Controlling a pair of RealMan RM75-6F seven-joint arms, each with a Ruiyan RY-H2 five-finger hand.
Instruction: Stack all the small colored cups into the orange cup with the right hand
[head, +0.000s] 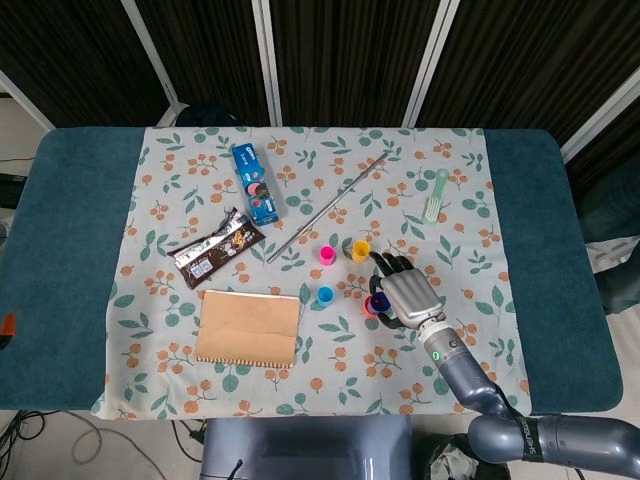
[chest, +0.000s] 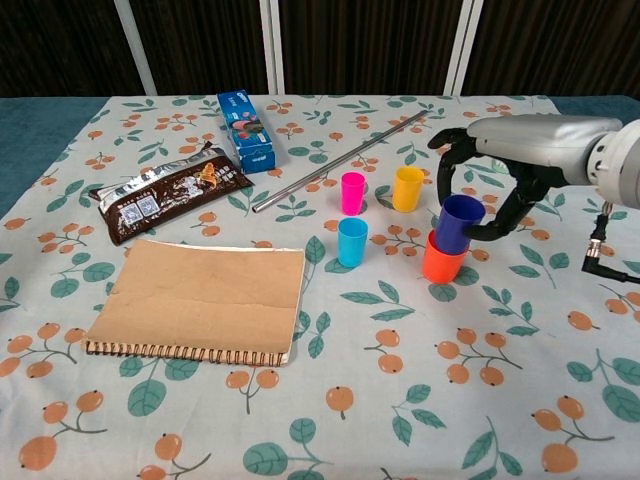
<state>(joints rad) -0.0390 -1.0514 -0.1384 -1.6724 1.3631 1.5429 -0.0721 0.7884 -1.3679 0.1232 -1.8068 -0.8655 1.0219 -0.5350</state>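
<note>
The purple cup (chest: 460, 222) sits nested in the mouth of the orange cup (chest: 442, 262), tilted a little. My right hand (chest: 500, 180) arches over it and grips the purple cup between thumb and fingers. From the head view the right hand (head: 405, 298) leaves most of the purple cup (head: 380, 300) in sight, and only a sliver of the orange cup (head: 369, 306) shows. The pink cup (chest: 352, 192), yellow cup (chest: 407, 188) and blue cup (chest: 352, 241) stand upright and apart, left of the hand. My left hand is in neither view.
A brown notebook (chest: 200, 300) lies at the front left. Behind it are a dark snack packet (chest: 170, 200) and a blue box (chest: 247, 130). A metal rod (chest: 340, 162) lies diagonally behind the cups. A green utensil (head: 435, 195) lies at the back right.
</note>
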